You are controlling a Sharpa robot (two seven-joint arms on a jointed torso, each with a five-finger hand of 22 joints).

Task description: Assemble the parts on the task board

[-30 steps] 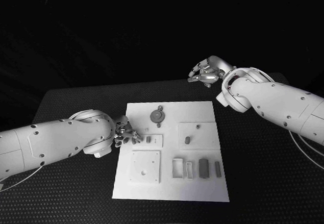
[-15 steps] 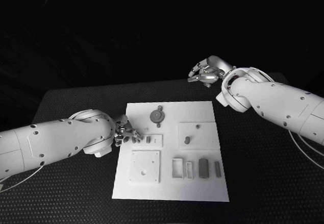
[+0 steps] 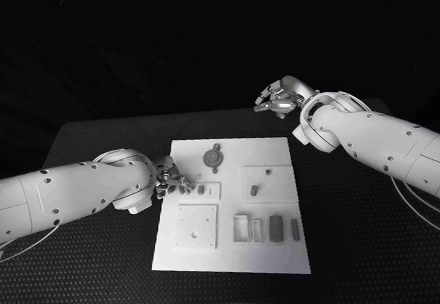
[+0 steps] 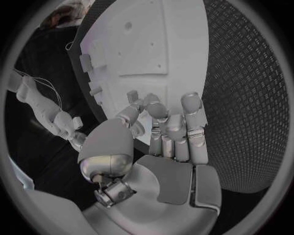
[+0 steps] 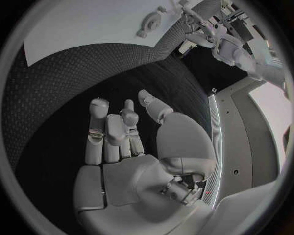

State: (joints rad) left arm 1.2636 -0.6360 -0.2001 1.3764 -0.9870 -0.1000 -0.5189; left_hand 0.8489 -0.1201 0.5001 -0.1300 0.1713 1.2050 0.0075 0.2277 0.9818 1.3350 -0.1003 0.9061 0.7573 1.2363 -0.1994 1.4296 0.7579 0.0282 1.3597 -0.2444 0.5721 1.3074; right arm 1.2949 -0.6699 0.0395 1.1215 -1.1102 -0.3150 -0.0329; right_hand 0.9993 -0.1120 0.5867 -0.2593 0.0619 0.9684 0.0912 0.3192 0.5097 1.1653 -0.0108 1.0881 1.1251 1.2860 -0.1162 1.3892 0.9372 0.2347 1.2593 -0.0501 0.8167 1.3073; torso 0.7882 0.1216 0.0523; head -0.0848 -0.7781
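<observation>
The white task board (image 3: 266, 255) lies in the middle of the black table. On it are a round grey part (image 3: 213, 157), two small dark pieces (image 3: 252, 190) in a square recess, and a row of upright grey parts (image 3: 278, 225) beside an open frame (image 3: 239, 228). My left hand (image 3: 173, 180) rests at the board's left edge, its fingertips over the rim next to a small recess (image 3: 210, 189); its fingers (image 4: 174, 132) lie close together with nothing in them. My right hand (image 3: 279, 100) hovers past the board's far edge, its fingers (image 5: 110, 132) loosely extended and empty.
A raised square plate (image 3: 197, 225) with small holes sits at the board's near left. Textured black mat (image 3: 365, 223) surrounds the board on all sides. In the right wrist view the board (image 5: 92, 24) and the round part (image 5: 149, 22) lie well beyond the fingers.
</observation>
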